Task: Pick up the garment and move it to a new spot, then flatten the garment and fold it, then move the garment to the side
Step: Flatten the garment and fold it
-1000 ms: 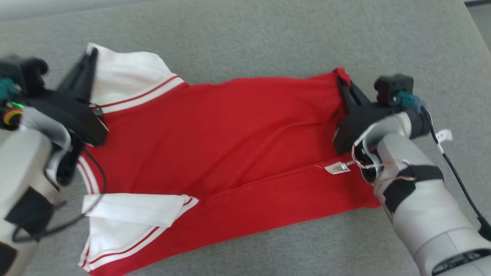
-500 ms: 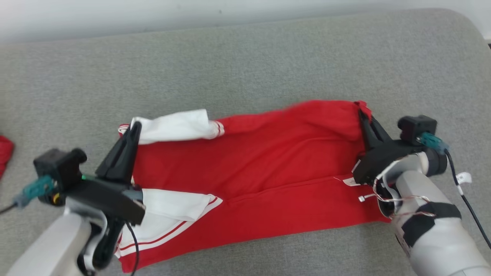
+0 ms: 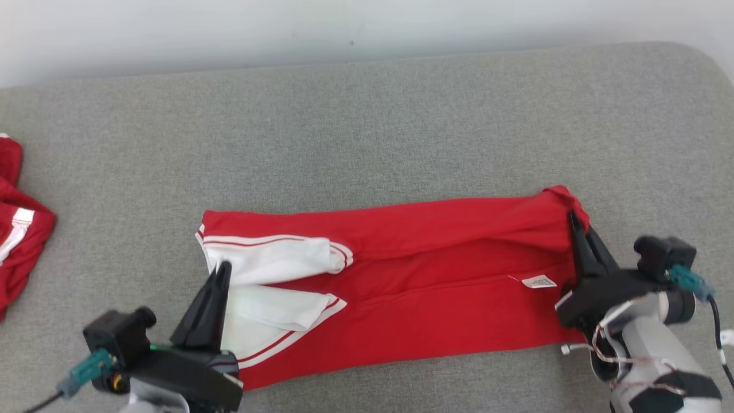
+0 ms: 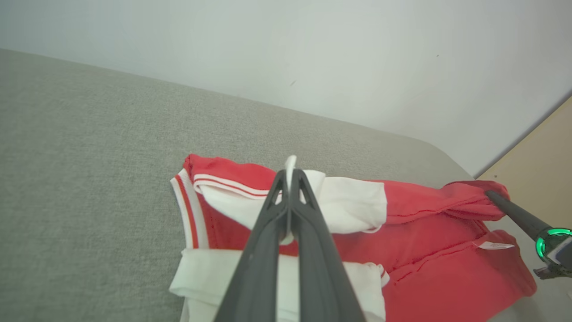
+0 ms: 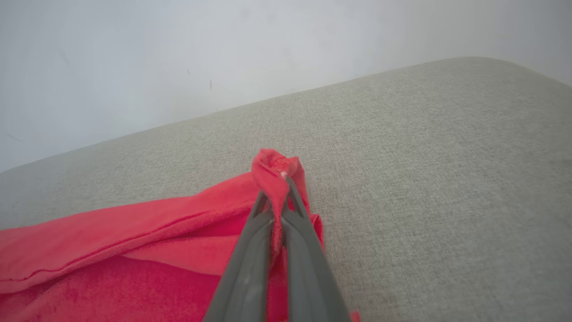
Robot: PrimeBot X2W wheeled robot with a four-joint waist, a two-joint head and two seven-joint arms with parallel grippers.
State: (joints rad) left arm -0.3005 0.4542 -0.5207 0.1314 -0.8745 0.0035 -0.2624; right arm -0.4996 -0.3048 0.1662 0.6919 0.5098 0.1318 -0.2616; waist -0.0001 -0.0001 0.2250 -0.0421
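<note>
On a grey woven-fabric cushion, a red garment with white striped sleeves lies across the lower centre; a crumpled red-and-white cloth sits at the left edge.

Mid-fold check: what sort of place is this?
Probably an indoor room: a grey upholstered seat or bed against a plain white wall, with a red-and-white garment spread on it and a second red garment at its left edge.

Frame centre: right pincer clamped on bunched garment corner; red cloth spreads lower left over grey fabric surface.
</note>
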